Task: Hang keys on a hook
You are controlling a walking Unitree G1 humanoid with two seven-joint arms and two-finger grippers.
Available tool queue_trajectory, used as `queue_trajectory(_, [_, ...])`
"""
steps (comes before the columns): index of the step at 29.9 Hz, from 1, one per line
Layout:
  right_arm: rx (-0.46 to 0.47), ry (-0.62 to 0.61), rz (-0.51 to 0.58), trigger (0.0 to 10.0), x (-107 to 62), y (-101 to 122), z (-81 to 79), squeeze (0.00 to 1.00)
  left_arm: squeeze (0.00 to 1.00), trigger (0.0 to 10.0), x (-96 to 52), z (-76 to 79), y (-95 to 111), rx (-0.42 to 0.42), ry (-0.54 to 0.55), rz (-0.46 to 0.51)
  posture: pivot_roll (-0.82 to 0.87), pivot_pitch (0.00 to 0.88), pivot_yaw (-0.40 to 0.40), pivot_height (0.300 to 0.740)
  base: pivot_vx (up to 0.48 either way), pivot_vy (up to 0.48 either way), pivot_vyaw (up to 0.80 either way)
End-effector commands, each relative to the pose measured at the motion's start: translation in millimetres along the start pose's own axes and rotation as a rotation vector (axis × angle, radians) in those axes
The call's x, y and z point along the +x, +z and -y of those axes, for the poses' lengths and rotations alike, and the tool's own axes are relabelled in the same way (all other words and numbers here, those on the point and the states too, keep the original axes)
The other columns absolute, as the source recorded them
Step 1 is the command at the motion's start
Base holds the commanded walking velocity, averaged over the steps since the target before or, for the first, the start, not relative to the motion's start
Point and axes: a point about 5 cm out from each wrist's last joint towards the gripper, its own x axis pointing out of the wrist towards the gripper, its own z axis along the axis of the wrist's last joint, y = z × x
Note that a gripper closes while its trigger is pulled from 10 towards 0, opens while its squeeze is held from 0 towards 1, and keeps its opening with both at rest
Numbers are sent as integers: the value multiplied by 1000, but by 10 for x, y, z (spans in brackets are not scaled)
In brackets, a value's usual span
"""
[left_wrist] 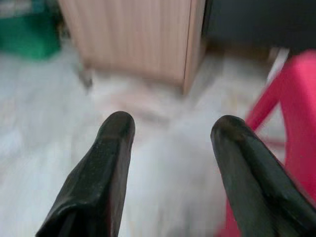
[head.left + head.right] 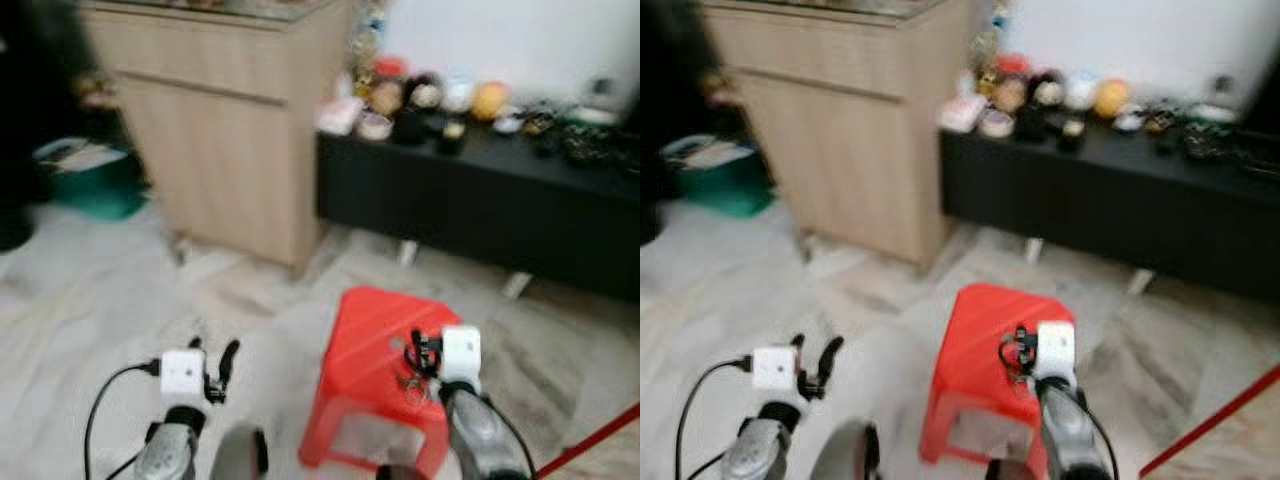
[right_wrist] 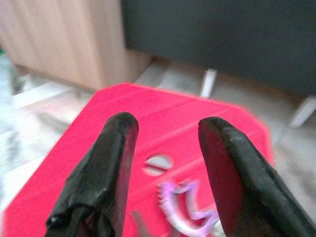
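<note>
The keys [image 3: 185, 215] lie on top of the red stool [image 2: 370, 340], near its front edge, beside a small round hole. They rest just below and between the fingers of the right end effector [image 3: 165, 148], which is open and holds nothing. Their long axis is too blurred to tell. The right arm is clearly the nearer one. The left end effector [image 1: 170, 148] is also open and empty, and hovers above the floor [image 2: 90, 320] left of the stool.
</note>
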Motion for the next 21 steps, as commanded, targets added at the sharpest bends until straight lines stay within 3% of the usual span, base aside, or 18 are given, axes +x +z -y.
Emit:
queue_trajectory(1, [11, 9, -2, 10000, 11, 9, -26, 0, 0, 10000, 84, -8, 128, 4, -7, 47, 75, 60, -26, 623, 0, 0, 0])
queue_trajectory(10, [14, 3, -15, 10000, 13, -7, -20, 0, 0, 10000, 116, 38, 177, -18, -45, 58, 74, 62, -24, 623, 0, 0, 0])
queue_trajectory(21, [79, -117, -119, 10000, 42, -62, 132, 0, 0, 10000, 168, 113, 223, -26, -91, 60, 75, 63, -22, 623, 0, 0, 0])
